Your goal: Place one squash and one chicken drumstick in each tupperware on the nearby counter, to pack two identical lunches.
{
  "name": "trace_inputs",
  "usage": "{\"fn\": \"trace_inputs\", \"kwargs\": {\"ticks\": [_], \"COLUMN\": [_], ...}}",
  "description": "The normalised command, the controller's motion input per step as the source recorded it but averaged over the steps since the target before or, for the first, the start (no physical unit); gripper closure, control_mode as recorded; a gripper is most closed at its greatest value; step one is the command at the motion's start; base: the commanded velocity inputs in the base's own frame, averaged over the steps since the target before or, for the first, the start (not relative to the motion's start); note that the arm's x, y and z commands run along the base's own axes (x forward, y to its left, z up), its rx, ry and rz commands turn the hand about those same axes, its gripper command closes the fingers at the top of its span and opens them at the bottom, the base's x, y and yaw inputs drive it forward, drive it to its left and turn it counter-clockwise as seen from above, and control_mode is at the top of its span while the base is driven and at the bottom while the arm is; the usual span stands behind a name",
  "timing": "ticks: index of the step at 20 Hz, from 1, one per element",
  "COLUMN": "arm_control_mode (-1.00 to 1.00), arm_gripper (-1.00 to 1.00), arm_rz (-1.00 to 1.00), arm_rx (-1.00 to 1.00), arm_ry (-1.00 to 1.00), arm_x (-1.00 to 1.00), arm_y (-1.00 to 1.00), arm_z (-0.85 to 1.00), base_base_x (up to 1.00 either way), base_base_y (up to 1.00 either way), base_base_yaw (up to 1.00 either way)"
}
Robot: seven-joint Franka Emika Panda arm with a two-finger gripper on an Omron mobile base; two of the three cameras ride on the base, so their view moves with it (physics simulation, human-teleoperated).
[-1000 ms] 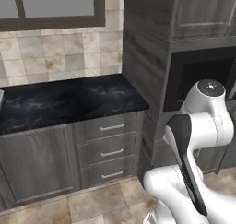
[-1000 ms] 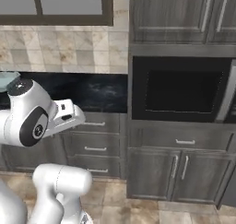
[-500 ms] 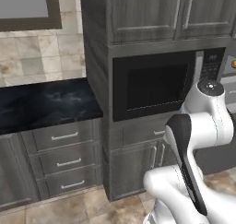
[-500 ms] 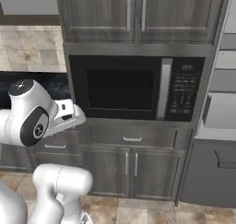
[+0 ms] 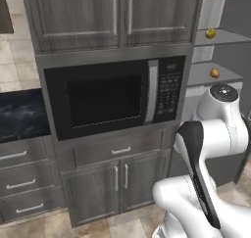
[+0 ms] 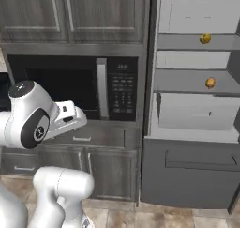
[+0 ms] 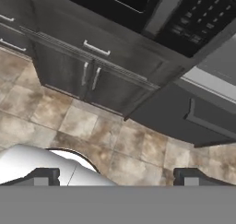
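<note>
Yellow and small, one round item [image 6: 205,38] sits on the upper shelf of the open fridge [image 6: 197,110] at the right, and a more orange one [image 6: 210,83] sits on the shelf below it; the left base view picks up the same pair, the upper [image 5: 210,34] above the lower [image 5: 214,73]. At this range I cannot tell whether either is a squash or a chicken drumstick. By judgement, a ball-shaped squash would be firm, light and smooth, apt to roll once nudged on a shelf, so it wants a grip across its widest girth with the fingers coming in level. A glossy drumstick would likely be slippery and uneven, best pinched at the thick end rather than the taper. Counted here: two small food items, both in the fridge, well apart from the arm; one short stretch of black counter [image 5: 19,115] at the left edge of the left base view, bare of any tupperware where it shows. The fingers [image 7: 115,176] point down at the tiled floor [image 7: 92,131], spread wide apart with nothing between them. Beyond them stand one built-in microwave [image 6: 89,88], grey cabinet doors [image 5: 115,178] beneath it and upper cabinets [image 5: 112,14] above.
</note>
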Motion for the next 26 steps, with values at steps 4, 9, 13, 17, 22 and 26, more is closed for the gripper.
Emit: {"fn": "trace_inputs", "kwargs": {"ticks": [4, 9, 13, 17, 22, 26], "arm_control_mode": [1.00, 1.00, 1.00, 1.00, 1.00, 1.00], "arm_gripper": [-1.00, -1.00, -1.00, -1.00, -1.00, -1.00], "arm_rz": [0.00, 0.00, 0.00, 0.00, 0.00, 0.00], "arm_rx": [0.00, 0.00, 0.00, 0.00, 0.00, 0.00], "arm_ry": [0.00, 0.00, 0.00, 0.00, 0.00, 0.00], "arm_x": [0.00, 0.00, 0.00, 0.00, 0.00, 0.00], "arm_y": [0.00, 0.00, 0.00, 0.00, 0.00, 0.00], "arm_z": [0.00, 0.00, 0.00, 0.00, 0.00, 0.00], "base_base_x": [0.00, 0.00, 0.00, 0.07, 0.34, 0.45], "base_base_y": [-1.00, -1.00, -1.00, -0.62, -0.29, -0.16], "base_base_yaw": [0.00, 0.01, 0.03, 0.05, 0.05, 0.03]}}
